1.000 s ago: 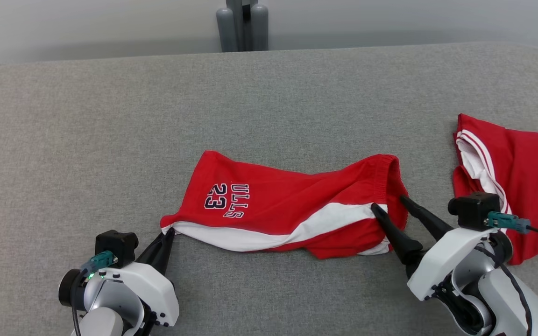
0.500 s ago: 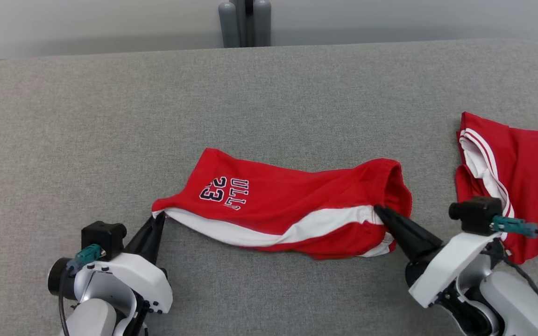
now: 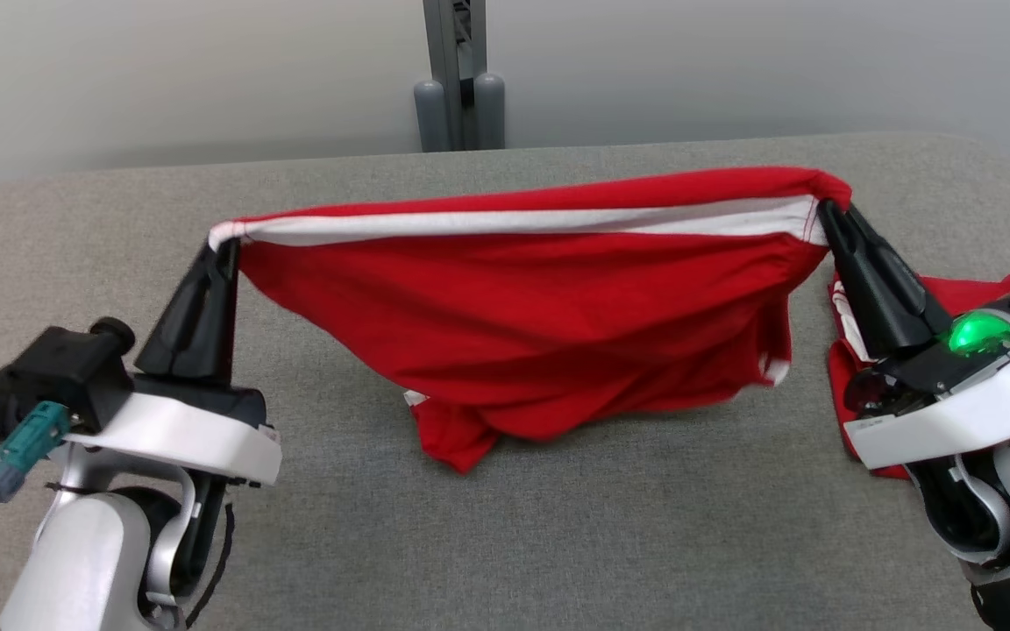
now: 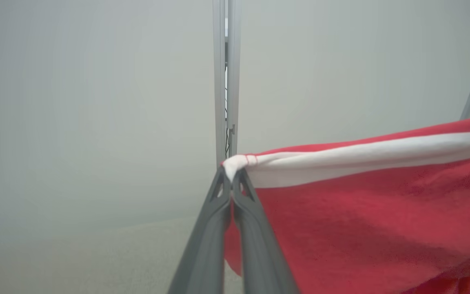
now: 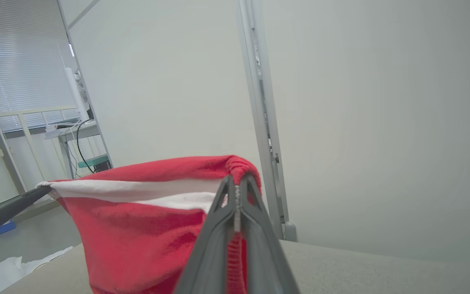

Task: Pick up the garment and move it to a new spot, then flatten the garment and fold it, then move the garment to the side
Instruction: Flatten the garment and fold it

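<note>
The garment (image 3: 522,298), red shorts with a white stripe, hangs stretched between my two grippers above the grey table (image 3: 558,543). Its lower folds droop down to the table surface near the middle. My left gripper (image 3: 223,247) is shut on the garment's left corner, where the white stripe ends (image 4: 235,165). My right gripper (image 3: 823,209) is shut on the right corner at the gathered waistband (image 5: 239,171). In the right wrist view the garment (image 5: 145,220) spreads leftward to the left gripper's fingers (image 5: 10,206).
A second red and white garment (image 3: 873,307) lies on the table at the far right, partly behind my right arm. A grey post (image 3: 457,79) stands behind the table's far edge against a pale wall. Bare table stretches left and front.
Both grippers have risen, lifting the garment off the table and pulling it taut between them. The right gripper shut on the waistband a second ago. The head view has also shifted.
</note>
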`<state>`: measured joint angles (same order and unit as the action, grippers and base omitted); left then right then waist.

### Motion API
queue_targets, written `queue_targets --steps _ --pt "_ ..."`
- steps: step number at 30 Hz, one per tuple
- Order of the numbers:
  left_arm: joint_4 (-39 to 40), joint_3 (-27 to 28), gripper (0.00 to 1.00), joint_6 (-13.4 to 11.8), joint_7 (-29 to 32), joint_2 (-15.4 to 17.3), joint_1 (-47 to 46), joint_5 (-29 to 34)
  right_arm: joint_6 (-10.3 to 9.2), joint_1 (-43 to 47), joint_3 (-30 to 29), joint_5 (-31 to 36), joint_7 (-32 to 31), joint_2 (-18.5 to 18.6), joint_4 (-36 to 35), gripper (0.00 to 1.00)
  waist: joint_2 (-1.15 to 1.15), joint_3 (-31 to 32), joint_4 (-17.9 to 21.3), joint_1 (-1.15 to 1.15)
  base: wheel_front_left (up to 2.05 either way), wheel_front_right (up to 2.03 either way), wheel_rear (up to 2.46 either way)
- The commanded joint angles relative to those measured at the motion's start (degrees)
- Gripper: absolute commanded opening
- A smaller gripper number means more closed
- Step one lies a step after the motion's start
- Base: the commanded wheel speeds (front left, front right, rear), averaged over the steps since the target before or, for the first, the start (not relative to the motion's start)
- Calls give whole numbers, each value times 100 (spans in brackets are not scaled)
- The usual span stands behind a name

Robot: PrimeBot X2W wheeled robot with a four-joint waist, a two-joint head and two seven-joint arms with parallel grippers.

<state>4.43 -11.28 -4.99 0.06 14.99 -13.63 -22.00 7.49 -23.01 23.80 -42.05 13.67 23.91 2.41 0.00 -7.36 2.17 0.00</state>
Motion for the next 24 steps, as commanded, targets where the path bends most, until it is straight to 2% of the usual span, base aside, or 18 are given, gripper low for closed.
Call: queue_targets --steps 1,7,16,21,23,24 --pt "276 56 0 -84 24 58 -158 79 1 -29 -161 157 43 -28 -163 0 0 124 -22 0 0 0 0" --pt "1387 225 0 -462 223 158 -306 369 1 29 -716 540 -249 -302 -913 0 0 309 -18 0 0 0 0" --pt "2261 192 0 -674 553 237 -330 597 1 260 -980 769 -740 -547 -1505 0 0 418 -4 0 0 0 0" --pt "2081 172 0 -613 643 284 -498 542 1 152 -1060 810 -838 -718 -1354 0 0 371 41 0 0 0 0" --pt "1850 160 0 -509 634 328 -654 500 1 -34 -1047 788 -829 -774 -1157 0 0 318 67 0 0 0 0" --pt "1519 114 0 -381 667 361 -906 446 1 -323 -962 762 -788 -786 -853 0 0 242 85 0 0 0 0"
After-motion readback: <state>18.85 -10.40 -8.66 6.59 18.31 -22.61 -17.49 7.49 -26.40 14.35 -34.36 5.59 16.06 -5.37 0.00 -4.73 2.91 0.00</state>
